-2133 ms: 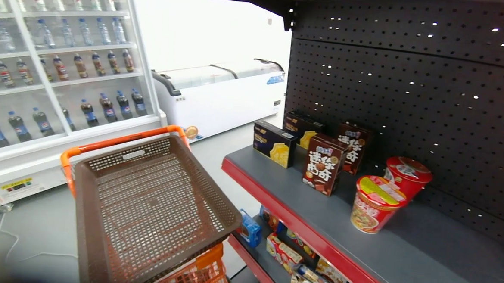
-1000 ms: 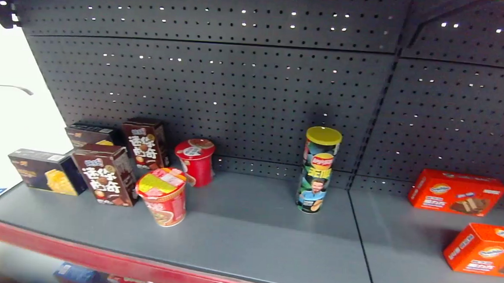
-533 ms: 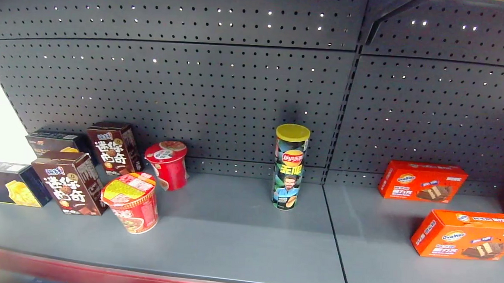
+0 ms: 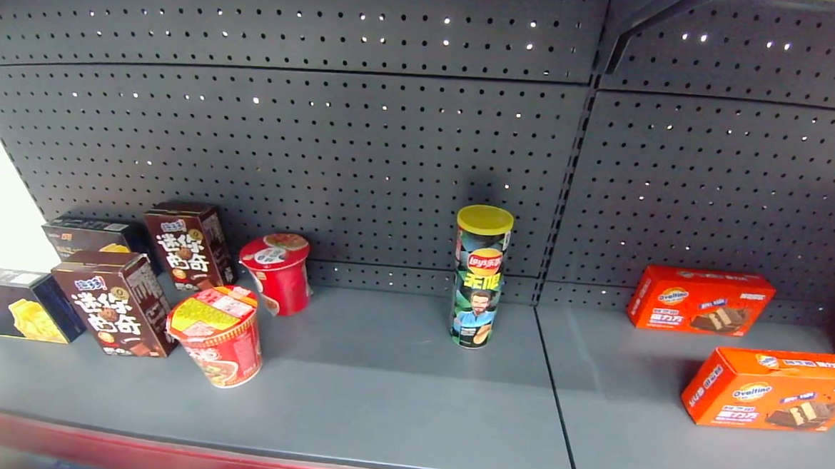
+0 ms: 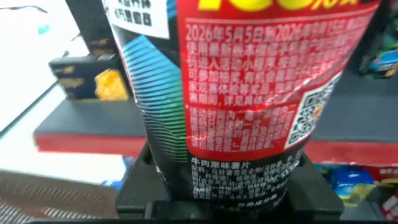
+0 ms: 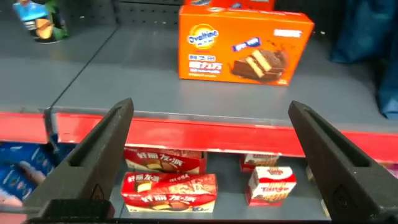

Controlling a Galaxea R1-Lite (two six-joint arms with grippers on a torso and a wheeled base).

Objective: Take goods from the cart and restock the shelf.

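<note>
My left gripper (image 5: 227, 190) is shut on a red, black and blue snack tube (image 5: 249, 93), held upright in front of the grey shelf (image 5: 87, 124). My right gripper (image 6: 214, 155) hangs open with nothing between its fingers, just before the shelf's red front edge (image 6: 186, 130) and facing an orange cake box (image 6: 242, 45). In the head view the shelf (image 4: 394, 398) carries a yellow-lidded chips tube (image 4: 481, 277), two red noodle cups (image 4: 219, 335), brown biscuit boxes (image 4: 115, 311) and two orange boxes (image 4: 774, 389).
Dark boxes (image 4: 10, 302) lie at the shelf's left end. The perforated back panel (image 4: 364, 153) closes the rear. Bare shelf lies between the noodle cups and the chips tube. A lower shelf holds red and white boxes (image 6: 168, 186). Something blue (image 6: 373, 37) stands at the shelf's right end.
The head camera swung right from the cart's brown basket to the shelf front, then stopped; over the last half second nothing on the shelf has moved.
</note>
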